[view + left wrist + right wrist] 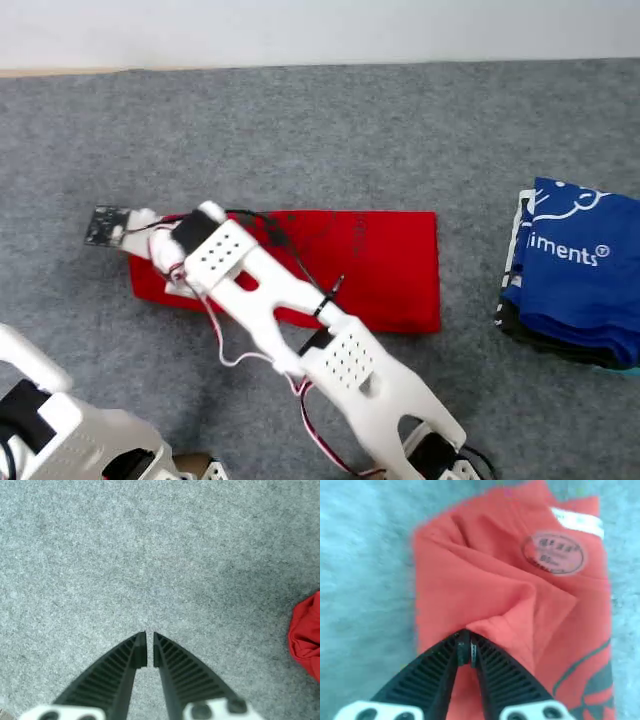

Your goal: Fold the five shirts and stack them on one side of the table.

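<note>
R hand (468, 648) pinches a fold of red shirt (520, 595); L hand (150, 649) pressed together over grey table (150, 555)

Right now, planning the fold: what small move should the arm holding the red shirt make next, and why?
Probably lift the pinched edge toward the other end: the right gripper is shut on a fold of the red shirt, which lies long.

Shirt stack (575, 280) — partly off-frame
</note>
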Tool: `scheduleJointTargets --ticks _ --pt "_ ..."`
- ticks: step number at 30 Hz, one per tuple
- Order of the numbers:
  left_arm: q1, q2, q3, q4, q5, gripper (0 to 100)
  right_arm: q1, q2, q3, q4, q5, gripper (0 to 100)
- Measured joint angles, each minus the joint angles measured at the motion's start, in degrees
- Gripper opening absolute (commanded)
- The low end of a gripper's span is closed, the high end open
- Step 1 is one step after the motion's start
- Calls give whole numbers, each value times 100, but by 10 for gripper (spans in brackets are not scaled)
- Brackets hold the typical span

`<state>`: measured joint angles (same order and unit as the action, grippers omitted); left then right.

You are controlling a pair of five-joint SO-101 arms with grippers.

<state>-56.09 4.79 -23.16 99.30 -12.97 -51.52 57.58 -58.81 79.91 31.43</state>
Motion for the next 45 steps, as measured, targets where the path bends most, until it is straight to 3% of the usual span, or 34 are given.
scheduleJointTargets --ticks 5,9,19,28,37,45 --pt "0 0 0 0 0 30 695 149 0 -1037 677 10" --pt "0 0 0 0 0 30 1029 149 -53 -1407 800 10" --pt "360 0 281 -18 0 30 431 149 -870 105 800 10" --pt "360 0 281 -18 0 30 545 149 -870 1978 -132 10" --pt "466 0 281 -18 0 30 923 651 -747 2040 -360 10" --pt "466 0 281 -9 0 30 985 413 -1767 2057 -712 10"
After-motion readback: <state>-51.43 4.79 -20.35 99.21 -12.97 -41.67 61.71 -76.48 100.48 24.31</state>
